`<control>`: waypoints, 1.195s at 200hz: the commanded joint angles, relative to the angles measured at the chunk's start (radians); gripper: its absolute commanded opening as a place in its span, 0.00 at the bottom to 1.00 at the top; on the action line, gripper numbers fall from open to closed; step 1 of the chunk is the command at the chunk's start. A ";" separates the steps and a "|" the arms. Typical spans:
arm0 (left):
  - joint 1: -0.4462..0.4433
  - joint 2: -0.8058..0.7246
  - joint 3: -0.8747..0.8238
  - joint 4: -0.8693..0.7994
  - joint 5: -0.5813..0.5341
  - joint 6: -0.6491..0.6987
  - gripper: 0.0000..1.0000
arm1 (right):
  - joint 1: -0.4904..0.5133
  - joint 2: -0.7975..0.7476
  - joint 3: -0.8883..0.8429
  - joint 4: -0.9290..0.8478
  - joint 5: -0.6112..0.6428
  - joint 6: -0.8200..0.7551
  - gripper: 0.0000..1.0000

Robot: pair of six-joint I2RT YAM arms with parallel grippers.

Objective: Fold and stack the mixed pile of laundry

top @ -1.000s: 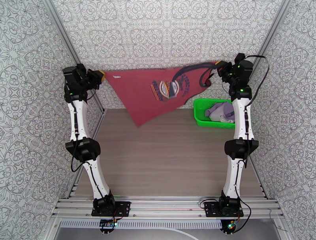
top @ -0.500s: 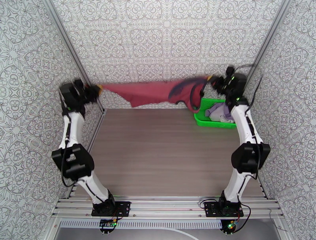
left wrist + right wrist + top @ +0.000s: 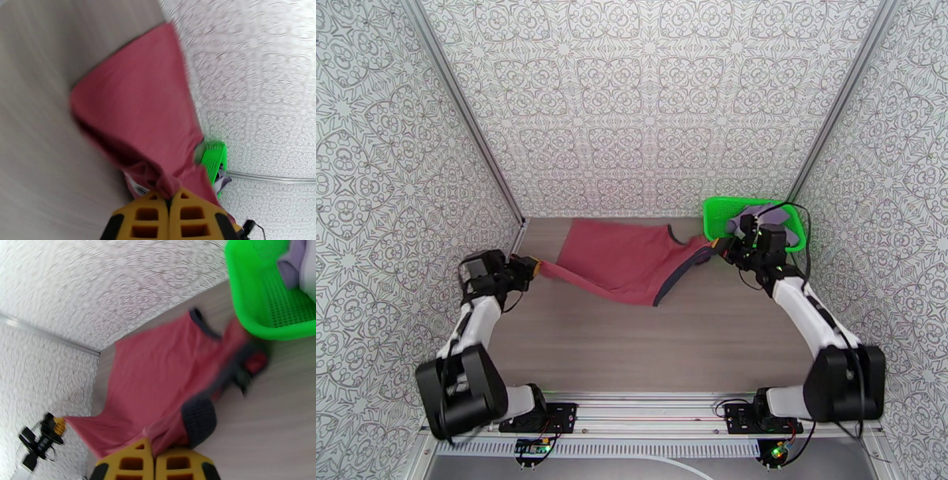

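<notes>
Currently held: dark red tank top, pulled out between the two grippers.
Tank top place: across the far half of the table, running from near the left edge toward the far right corner.
Tank top look: plain red cloth facing up, with a dark-trimmed opening on its right side; the lower edge sags to a point toward the table's middle.
Contact with table: the cloth hangs low over the wood, but both wrist views are blurred, so how much of it rests flat cannot be told.
Left gripper: clenched on a bunched corner of the tank top near the left edge; in the left wrist view the yellow jaws meet with red cloth pinched between them.
Right gripper: clamped on the opposite end, just beside the basket; in the right wrist view the yellow jaws press together on red cloth beside the dark trim.
Green mesh basket: in the far right corner of the table, also seen from both wrists.
Lavender garment: crumpled inside the basket, partly behind the right arm in the overhead view.
</notes>
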 commanded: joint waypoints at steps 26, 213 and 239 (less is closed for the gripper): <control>0.083 -0.046 -0.142 -0.176 -0.008 0.059 0.00 | -0.002 -0.096 -0.075 -0.252 0.138 -0.172 0.00; 0.145 -0.216 -0.200 -0.463 -0.046 0.151 0.00 | 0.025 -0.034 -0.046 -0.562 0.479 -0.199 0.00; 0.144 -0.050 -0.175 -0.335 -0.067 0.146 0.00 | 0.015 0.143 0.068 -0.481 0.542 -0.169 0.00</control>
